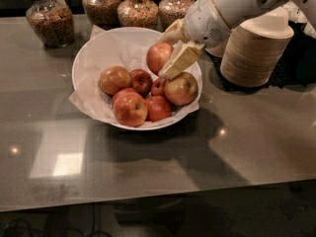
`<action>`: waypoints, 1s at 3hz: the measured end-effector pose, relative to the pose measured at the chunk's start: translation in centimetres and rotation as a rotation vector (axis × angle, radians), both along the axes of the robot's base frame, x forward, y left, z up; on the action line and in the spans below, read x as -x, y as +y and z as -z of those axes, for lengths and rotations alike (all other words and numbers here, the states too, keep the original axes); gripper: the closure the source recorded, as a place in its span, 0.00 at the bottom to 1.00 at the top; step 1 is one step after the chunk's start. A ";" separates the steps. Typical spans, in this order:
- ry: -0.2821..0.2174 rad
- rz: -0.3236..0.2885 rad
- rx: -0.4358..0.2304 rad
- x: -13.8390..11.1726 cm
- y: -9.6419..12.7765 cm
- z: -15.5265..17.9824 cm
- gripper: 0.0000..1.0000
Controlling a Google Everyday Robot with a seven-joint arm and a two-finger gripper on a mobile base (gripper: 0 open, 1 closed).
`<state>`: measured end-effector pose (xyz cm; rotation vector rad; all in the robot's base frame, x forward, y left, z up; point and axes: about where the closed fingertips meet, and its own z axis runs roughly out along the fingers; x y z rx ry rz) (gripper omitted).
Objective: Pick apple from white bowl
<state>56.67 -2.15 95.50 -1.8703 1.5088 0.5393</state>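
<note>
**Apple clamped in gripper at the bowl's far right side**

The gripper [169, 57] is closed on the apple [156, 57], one cream finger across its right face and the other behind it. The apple is held up over the far right part of the white bowl [81, 63], clear of the crumpled paper lining and apart from the other apples [130, 108] heaped toward the bowl's front (six or so, some small and dark red). On the bench [247, 147] stand stacked paper bowls [254, 53] and jars [49, 21].
</note>
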 end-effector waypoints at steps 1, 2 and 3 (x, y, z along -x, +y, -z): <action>-0.028 0.015 -0.121 -0.1 -1.6 -3.3 1.00; -0.022 -0.002 -0.225 -0.1 -1.9 -5.7 1.00; -0.019 -0.071 -0.283 0.6 -0.1 -7.4 1.00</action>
